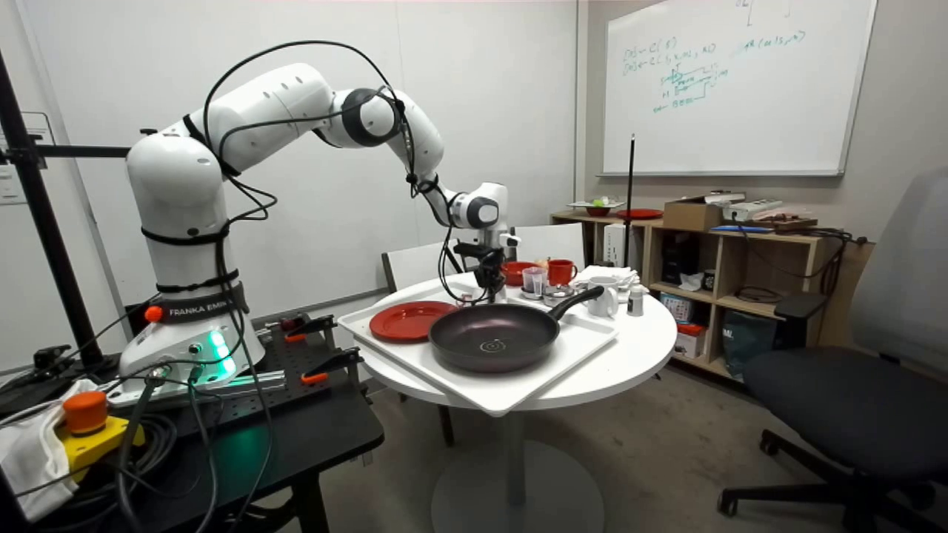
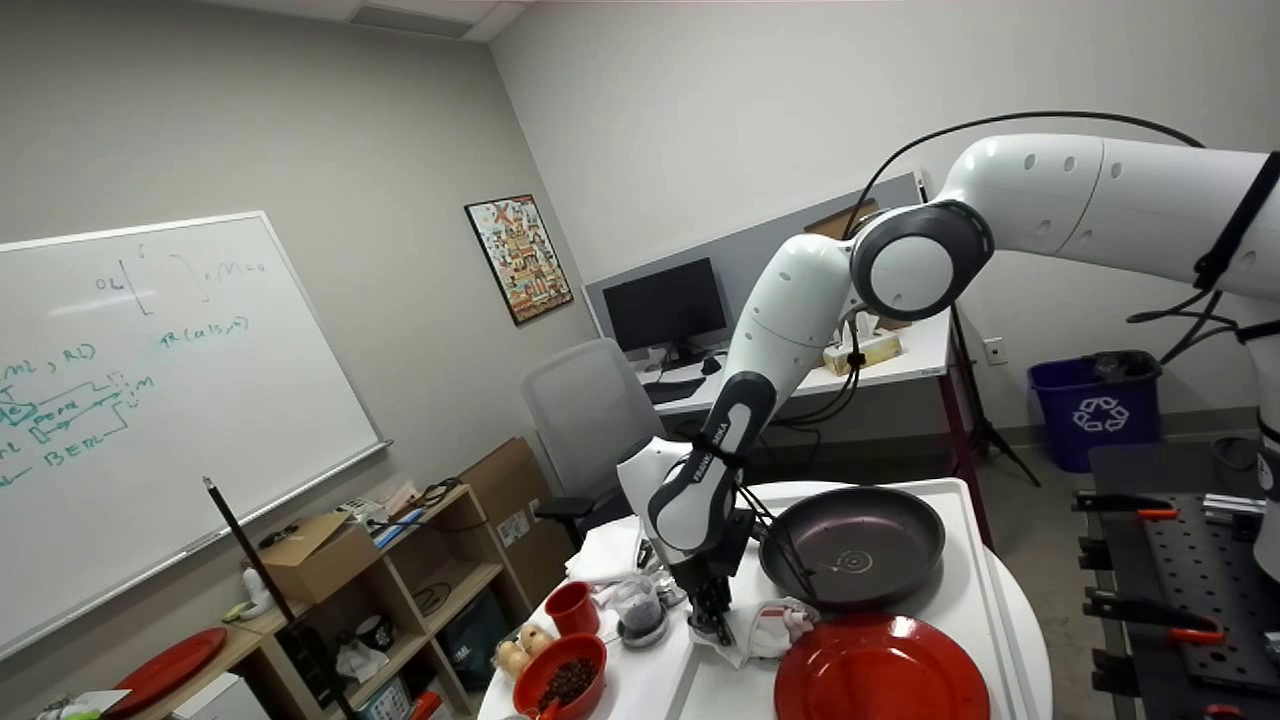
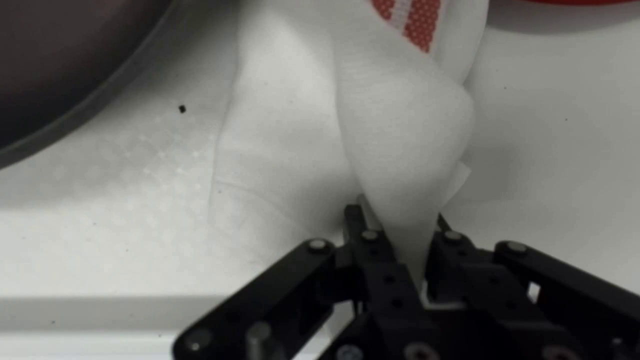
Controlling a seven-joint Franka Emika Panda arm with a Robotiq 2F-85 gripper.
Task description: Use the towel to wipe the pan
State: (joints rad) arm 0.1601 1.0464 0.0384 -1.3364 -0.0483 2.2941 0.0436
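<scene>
Near the edge of the table [image 1: 646, 333] sits the pan [image 1: 495, 337], and beside it the gripper [image 3: 401, 222] pinches the towel [image 2: 762, 632]; grasping seems done, and lifting it into the pan should follow.

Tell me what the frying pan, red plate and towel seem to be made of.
Frying pan: probably metal with a dark nonstick coating, judging by its smooth, low sheen. Red plate: glossy, perhaps plastic or glazed ceramic; bright highlights show. Towel: soft, matte cloth, possibly cotton, since it drapes in loose folds.
</scene>
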